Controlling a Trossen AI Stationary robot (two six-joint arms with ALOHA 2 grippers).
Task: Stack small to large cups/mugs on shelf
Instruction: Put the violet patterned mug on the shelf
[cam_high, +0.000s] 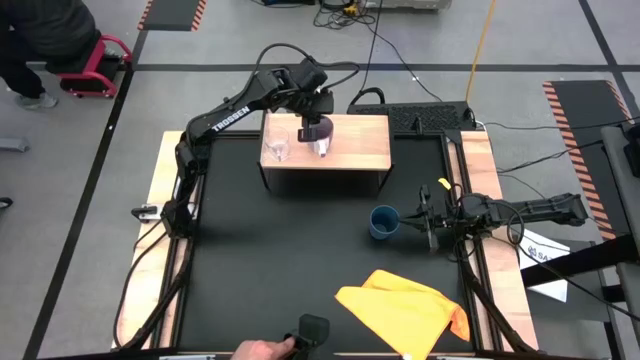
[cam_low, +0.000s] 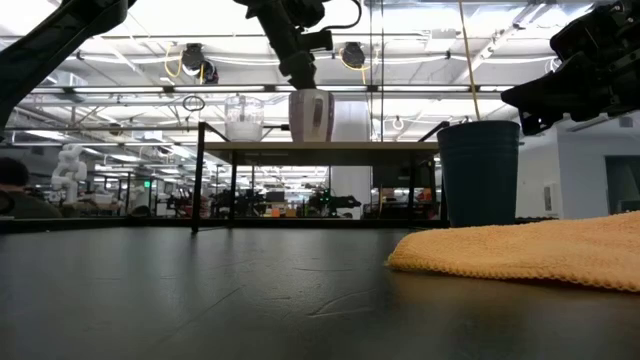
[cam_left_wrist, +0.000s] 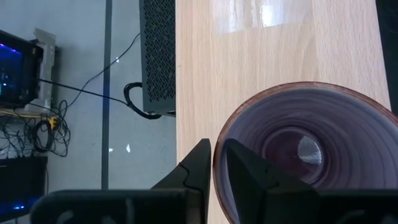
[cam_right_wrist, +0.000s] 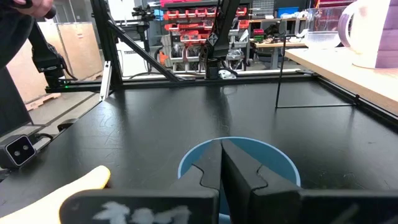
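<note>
Purple mug (cam_high: 321, 143) stands upright on the shelf (cam_high: 360, 150) near its middle, at upper centre of the high view, its rim pinched by the left gripper (cam_high: 318, 131), one finger (cam_left_wrist: 252, 180) inside and one outside. Bare wood lies to its right up to the shelf's edge. A small clear glass (cam_high: 278, 148) stands to its left, apart from it. Below and right, on the black mat, the blue cup (cam_high: 383, 222) stands with open mat around; the right gripper (cam_high: 425, 222), fingers closed together, sits just beside its rim. A yellow cloth (cam_high: 405, 308) lies at lower centre-right.
</note>
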